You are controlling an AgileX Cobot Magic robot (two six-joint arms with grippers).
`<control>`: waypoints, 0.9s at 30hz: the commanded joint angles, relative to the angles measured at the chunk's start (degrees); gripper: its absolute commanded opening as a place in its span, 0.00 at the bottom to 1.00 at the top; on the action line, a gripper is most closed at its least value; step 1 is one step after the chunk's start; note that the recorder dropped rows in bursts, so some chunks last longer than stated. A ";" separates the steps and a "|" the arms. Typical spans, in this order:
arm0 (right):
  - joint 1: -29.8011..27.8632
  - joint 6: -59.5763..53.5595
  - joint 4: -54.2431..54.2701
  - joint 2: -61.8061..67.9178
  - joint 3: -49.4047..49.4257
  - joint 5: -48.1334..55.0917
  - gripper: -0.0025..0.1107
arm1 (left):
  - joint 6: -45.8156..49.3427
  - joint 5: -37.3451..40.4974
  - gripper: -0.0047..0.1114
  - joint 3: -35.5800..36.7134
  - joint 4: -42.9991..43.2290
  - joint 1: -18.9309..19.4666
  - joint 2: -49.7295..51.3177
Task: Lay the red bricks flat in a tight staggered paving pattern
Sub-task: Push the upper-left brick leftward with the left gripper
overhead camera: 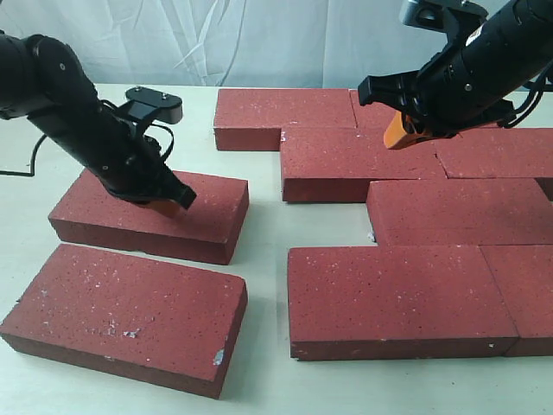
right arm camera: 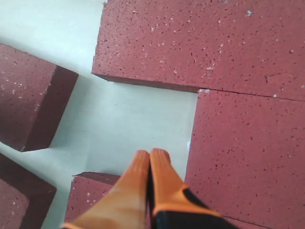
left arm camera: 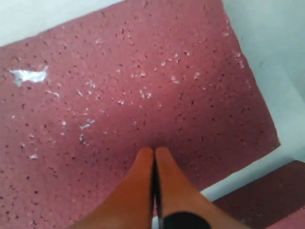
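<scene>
Brick (overhead camera: 212,201) at 9 o'clock looked heavy, stiff, gritty — best pushed via its top. Left hand (overhead camera: 169,201) sat clenched on it; right hand (overhead camera: 397,137) clenched, empty.

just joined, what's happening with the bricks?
Left gripper, fingers shut, is tip-down on the farther loose brick at left, apparently to push it. Right gripper, also shut, hangs over the staggered rows laid at right. A second loose brick lies nearer the camera, apart from the pattern.
</scene>
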 commanded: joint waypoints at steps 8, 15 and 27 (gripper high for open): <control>-0.04 -0.37 -0.12 -0.32 0.26 -0.53 0.02 | -1.96 -7.40 0.04 -0.19 4.37 2.55 3.96; -0.04 -0.37 -0.38 -0.32 0.26 -0.54 0.02 | -2.74 -9.76 0.04 -0.19 4.09 11.98 3.96; -0.04 -0.37 -0.37 -0.32 0.26 -0.79 0.02 | -2.90 -9.76 0.04 -0.19 -7.71 14.81 3.15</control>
